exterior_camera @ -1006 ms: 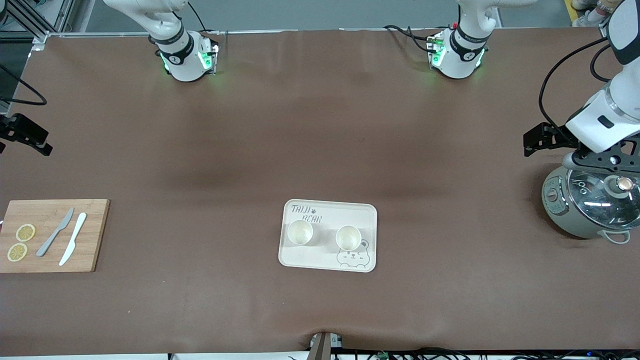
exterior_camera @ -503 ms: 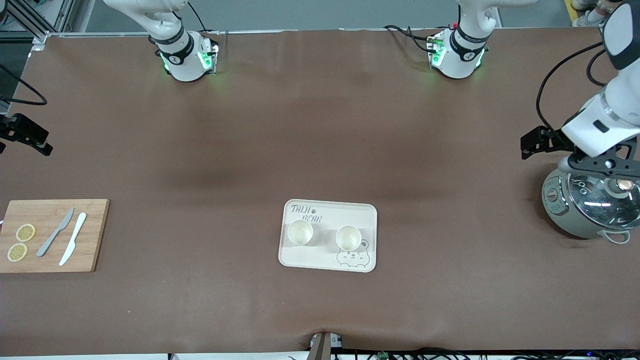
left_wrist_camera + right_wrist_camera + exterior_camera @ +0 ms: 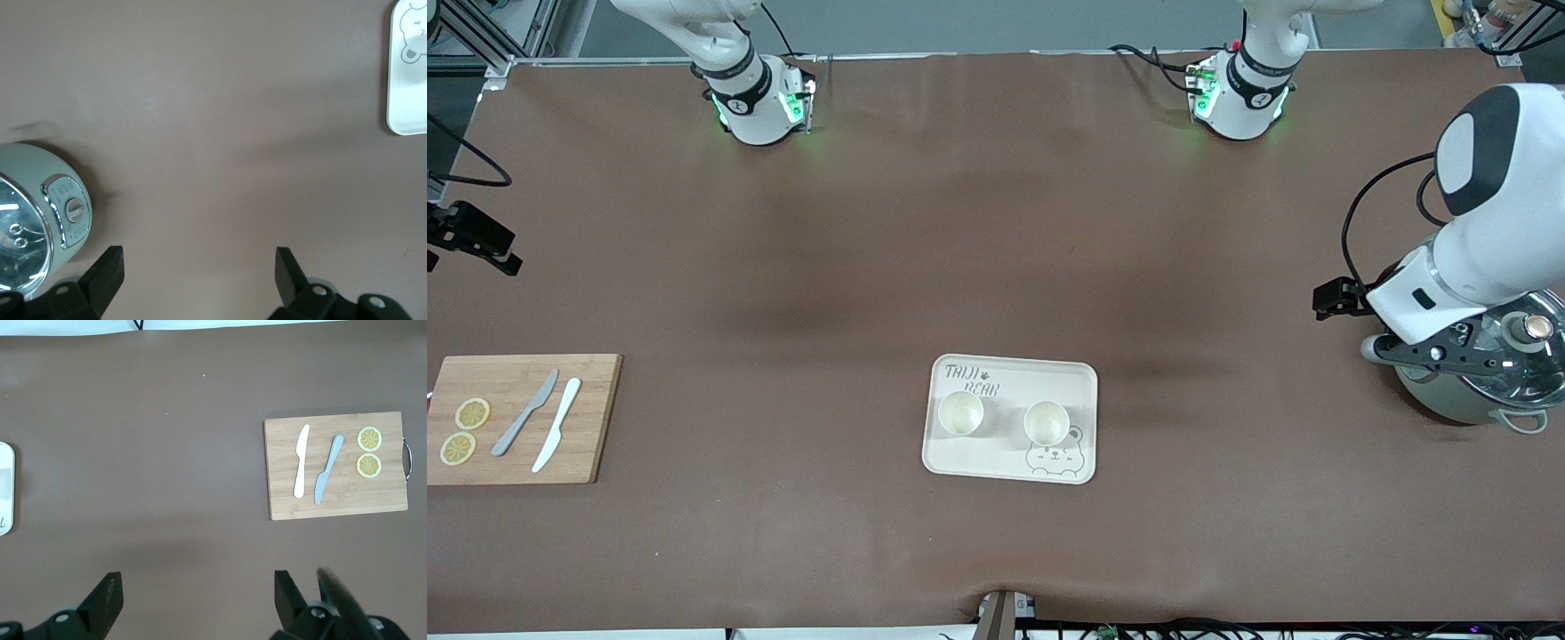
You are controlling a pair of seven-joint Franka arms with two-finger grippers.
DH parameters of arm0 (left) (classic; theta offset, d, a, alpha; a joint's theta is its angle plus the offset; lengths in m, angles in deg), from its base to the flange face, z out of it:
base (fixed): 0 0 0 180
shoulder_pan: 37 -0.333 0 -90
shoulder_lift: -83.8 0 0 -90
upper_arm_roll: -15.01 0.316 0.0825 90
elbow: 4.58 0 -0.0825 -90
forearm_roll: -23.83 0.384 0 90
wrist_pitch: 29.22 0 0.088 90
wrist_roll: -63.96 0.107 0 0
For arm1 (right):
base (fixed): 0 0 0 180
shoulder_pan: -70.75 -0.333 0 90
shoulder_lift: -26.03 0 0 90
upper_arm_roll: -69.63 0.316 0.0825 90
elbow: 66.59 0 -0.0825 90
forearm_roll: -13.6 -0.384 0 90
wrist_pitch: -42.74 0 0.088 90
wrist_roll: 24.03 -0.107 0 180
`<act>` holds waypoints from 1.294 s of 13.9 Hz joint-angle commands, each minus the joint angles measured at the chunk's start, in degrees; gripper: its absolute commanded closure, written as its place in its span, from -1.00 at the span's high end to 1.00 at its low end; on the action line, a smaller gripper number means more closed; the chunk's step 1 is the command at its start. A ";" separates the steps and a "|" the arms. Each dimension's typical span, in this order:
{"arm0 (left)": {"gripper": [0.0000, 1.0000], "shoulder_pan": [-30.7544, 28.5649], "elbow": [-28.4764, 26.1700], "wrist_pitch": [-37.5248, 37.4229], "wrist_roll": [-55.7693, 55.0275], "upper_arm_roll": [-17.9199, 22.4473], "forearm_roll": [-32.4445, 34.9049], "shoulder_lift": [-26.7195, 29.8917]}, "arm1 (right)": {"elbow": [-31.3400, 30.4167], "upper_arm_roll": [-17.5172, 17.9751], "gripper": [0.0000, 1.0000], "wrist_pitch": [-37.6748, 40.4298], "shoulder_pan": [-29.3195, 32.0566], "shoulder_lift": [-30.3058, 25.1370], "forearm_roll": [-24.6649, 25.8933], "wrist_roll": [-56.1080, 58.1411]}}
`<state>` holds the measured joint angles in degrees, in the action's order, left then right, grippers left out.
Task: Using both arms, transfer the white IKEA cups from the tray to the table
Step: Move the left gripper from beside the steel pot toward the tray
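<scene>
Two white IKEA cups (image 3: pixel 960 412) (image 3: pixel 1047 422) stand upright side by side on the cream bear-printed tray (image 3: pixel 1009 467), near the table's middle. My left gripper (image 3: pixel 1440 354) hangs open and empty above the rice cooker's edge at the left arm's end; the left wrist view shows its spread fingers (image 3: pixel 199 267) and the tray's corner (image 3: pixel 408 100). My right gripper (image 3: pixel 198 587) is open and empty high over the right arm's end of the table; its wrist view shows the tray's edge (image 3: pixel 5 487). Neither wrist view shows the cups.
A grey-green rice cooker with a glass lid (image 3: pixel 1467 400) stands at the left arm's end, also in the left wrist view (image 3: pixel 40 220). A wooden cutting board (image 3: pixel 520 418) with two knives and two lemon slices lies at the right arm's end, also in the right wrist view (image 3: pixel 333 467).
My left arm has swung over the cooker, its hand shifting toward the tray and its elbow coming into view. The right arm, cups and tray have not moved.
</scene>
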<state>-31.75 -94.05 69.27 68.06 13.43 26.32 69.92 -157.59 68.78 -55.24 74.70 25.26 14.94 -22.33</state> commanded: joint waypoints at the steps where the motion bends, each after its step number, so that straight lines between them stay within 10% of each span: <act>1: 1.00 1.68 0.52 2.32 -0.32 -0.17 0.14 -2.72 | 0.21 -0.03 1.00 0.42 -0.26 0.07 0.25 -0.73; 18: 1.00 13.36 4.64 18.05 -24.03 -0.35 -3.46 -18.36 | 0.21 0.05 1.00 0.42 -0.44 0.33 0.51 -0.73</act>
<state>-21.30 -93.23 86.95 46.78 12.70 23.72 55.36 -157.65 68.86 -55.18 74.67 25.52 14.94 -22.33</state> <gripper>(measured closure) 0.000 0.000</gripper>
